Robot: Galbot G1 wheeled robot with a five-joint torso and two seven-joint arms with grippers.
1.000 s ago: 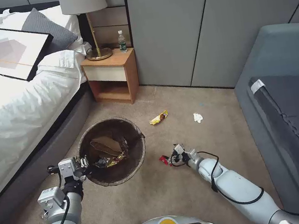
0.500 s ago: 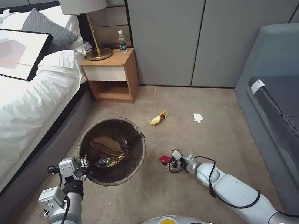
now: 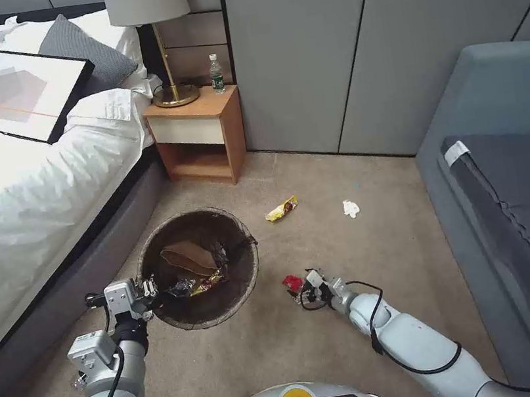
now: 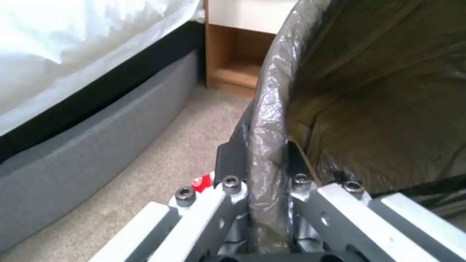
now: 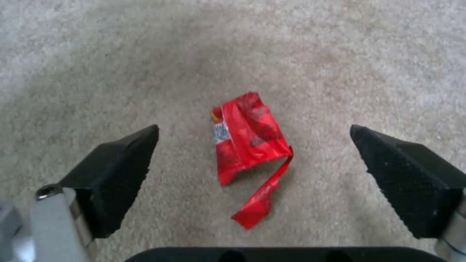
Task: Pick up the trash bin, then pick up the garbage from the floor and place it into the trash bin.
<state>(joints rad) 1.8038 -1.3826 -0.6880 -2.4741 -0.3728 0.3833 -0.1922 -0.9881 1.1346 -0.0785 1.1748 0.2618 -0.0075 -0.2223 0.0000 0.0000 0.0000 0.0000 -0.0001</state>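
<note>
- Right gripper (image 5: 252,174) sits low over the carpet (image 3: 340,346), jaws spread wide and empty, black pads (image 5: 121,171) flanking a gap.
- Dead centre in that gap, just ahead of the pads: the red wrapper (image 5: 247,142), crumpled flat on the carpet, touched by neither pad.
- The wrapper's long axis runs away from the wrist, roughly along the approach line and across the closing line, with a torn strip trailing back toward the palm. A straight push forward and down looks like all the grasp needs, since the pads would close across its narrow width.
- Left gripper (image 4: 260,171) is clamped on the trash bin (image 3: 199,268), one finger outside the wall and one inside, pinching the dark bag-lined rim.
- From the head view, the bin hangs off the left gripper's tip and stands across from the right gripper (image 3: 304,283), with open carpet between. Tan paper and gold wrappers already lie inside.
- The right arm is clearly the nearer one to the red wrapper (image 3: 291,282).
- Beyond the right gripper, farther out: a yellow snack wrapper (image 3: 281,208) and a white tissue scrap (image 3: 351,208), both well apart from it.
</note>
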